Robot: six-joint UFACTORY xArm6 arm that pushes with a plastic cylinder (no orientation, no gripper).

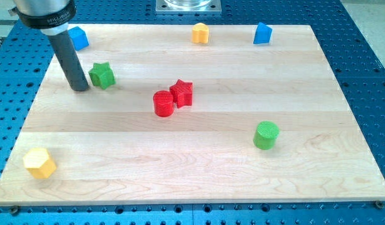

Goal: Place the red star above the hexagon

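The red star (182, 92) lies near the board's middle, touching a red cylinder (163, 104) at its lower left. The yellow hexagon (40, 163) sits at the view's bottom left corner of the board. My tip (80, 88) rests on the board at the upper left, just left of a green star (102, 75) and far left of the red star.
A blue block (78, 38) sits at the top left, a yellow block (200, 32) at the top middle, a blue block (262, 33) at the top right. A green cylinder (265, 135) stands at the lower right. The wooden board (199, 181) lies on a blue perforated table.
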